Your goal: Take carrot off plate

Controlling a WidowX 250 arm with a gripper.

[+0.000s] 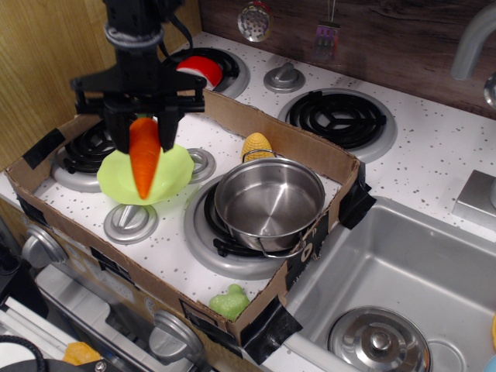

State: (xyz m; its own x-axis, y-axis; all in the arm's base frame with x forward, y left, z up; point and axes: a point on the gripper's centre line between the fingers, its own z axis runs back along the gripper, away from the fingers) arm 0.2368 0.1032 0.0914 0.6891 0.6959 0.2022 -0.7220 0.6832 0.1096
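The bright-orange carrot (144, 157) hangs point-down from my gripper (143, 128), which is shut on its upper end. The carrot's stem is hidden between the black fingers (167, 130). It hangs in the air above the lime-green plate (174, 175), which lies flat on the white stove top inside the cardboard frame. The carrot's tip shows in front of the plate's middle; I cannot tell whether it touches the plate.
A steel pot (269, 203) sits on the front burner right of the plate. A yellow corn cob (256, 145) lies behind the pot. A cardboard wall (263, 128) rings the area. A red-white item (199, 71) sits on the back-left burner. A green toy (230, 301) is at the front; sink (403, 287) at right.
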